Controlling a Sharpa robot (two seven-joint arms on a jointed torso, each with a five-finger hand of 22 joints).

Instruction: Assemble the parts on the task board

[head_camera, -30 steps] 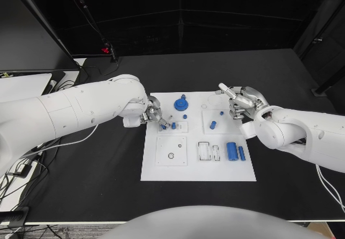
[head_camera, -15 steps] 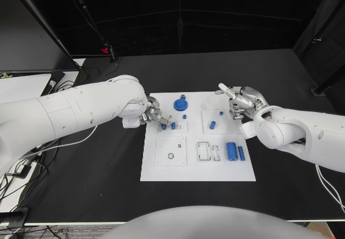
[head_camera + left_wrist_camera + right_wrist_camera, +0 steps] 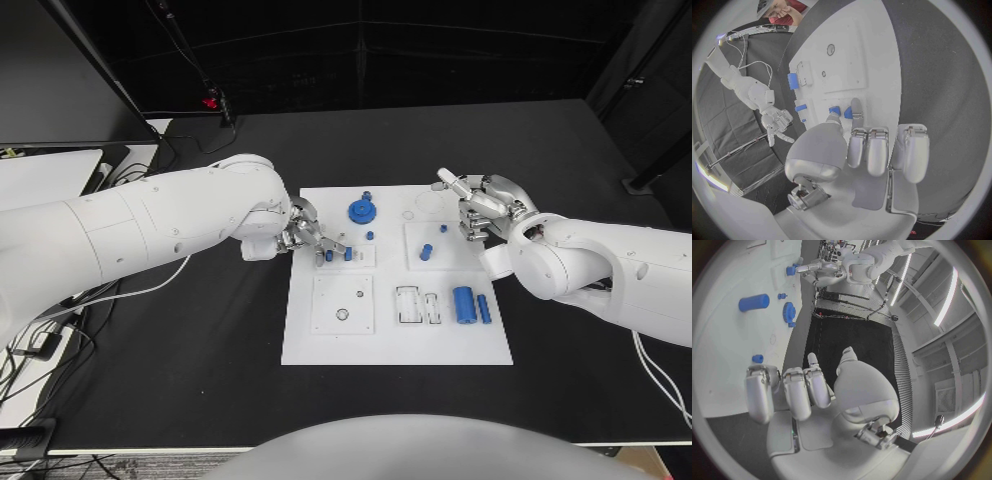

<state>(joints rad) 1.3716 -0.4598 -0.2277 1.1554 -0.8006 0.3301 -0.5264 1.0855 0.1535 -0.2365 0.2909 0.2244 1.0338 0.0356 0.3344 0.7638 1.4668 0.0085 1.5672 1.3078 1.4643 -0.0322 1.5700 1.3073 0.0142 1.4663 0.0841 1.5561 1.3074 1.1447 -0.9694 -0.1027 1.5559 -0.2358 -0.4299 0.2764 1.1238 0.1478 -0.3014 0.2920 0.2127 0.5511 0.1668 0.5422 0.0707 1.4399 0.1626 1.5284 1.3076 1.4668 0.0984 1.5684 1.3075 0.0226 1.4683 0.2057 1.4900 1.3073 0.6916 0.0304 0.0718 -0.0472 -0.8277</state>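
The left hand (image 3: 307, 234) pinches a small blue peg (image 3: 327, 255) at the task board's (image 3: 397, 345) edge; tilted, it could jam. The right hand (image 3: 480, 208) hovers, fingers curled, holding nothing.

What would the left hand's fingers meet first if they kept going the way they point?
Probably the two small blue pegs standing in the white task board; the left hand points its fingers right at them, though contact is unclear.

Both white arms reach inward. The left hand (image 3: 307, 237) points fingers down, seemingly empty. The right hand (image 3: 483, 208) hovers, fingers loosely curled, holding nothing.
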